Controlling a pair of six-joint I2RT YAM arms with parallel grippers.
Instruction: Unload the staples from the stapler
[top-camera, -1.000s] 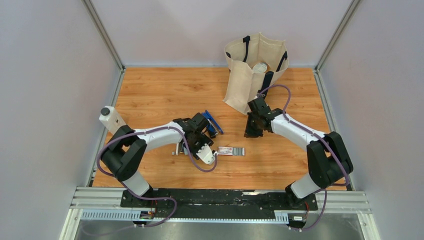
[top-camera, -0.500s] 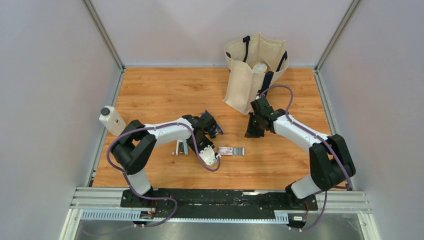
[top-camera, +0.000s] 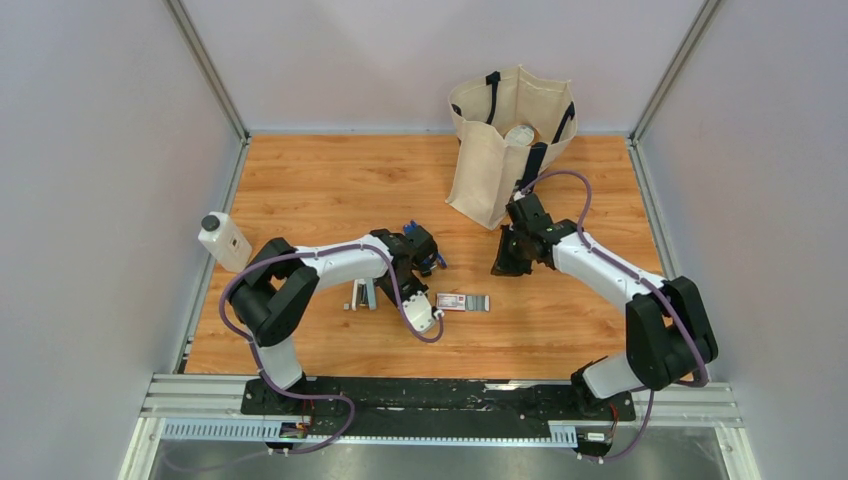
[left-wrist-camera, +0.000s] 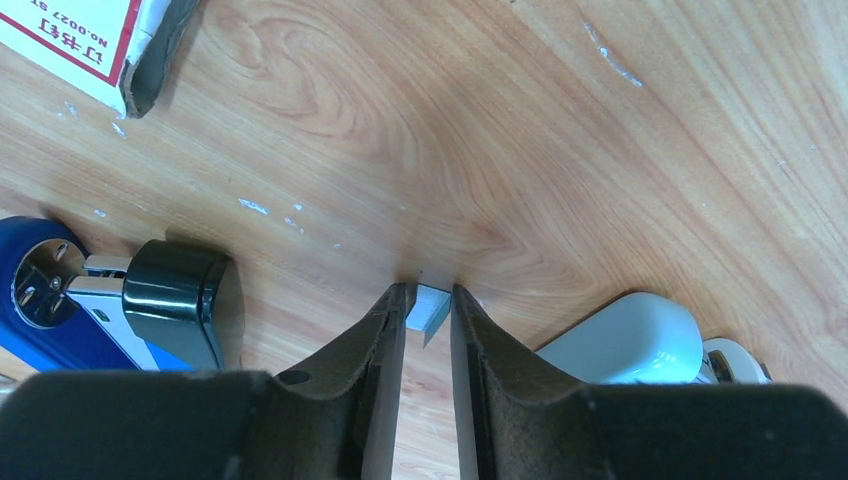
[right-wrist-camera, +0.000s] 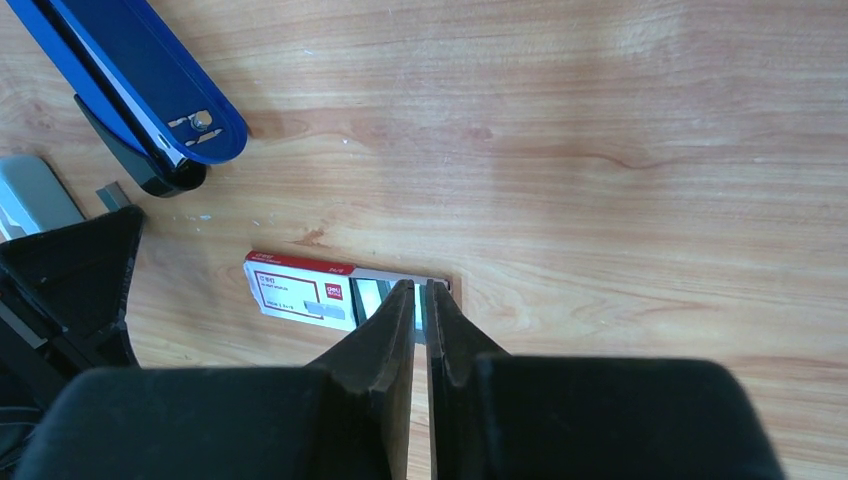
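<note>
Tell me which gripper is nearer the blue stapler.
Left. The left gripper sits right beside the blue stapler, a staple strip between its fingers; the right gripper is well apart, near the tote bag.

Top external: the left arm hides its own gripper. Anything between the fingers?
Observer: Yes, a short staple strip sits between the left gripper tips and looks to touch both.
Operator: Other arm?
Observer: The right gripper is shut, empty, aimed at the box.
Operator: And the stapler?
Observer: Free beside the left fingers, black end nearest them.
</note>
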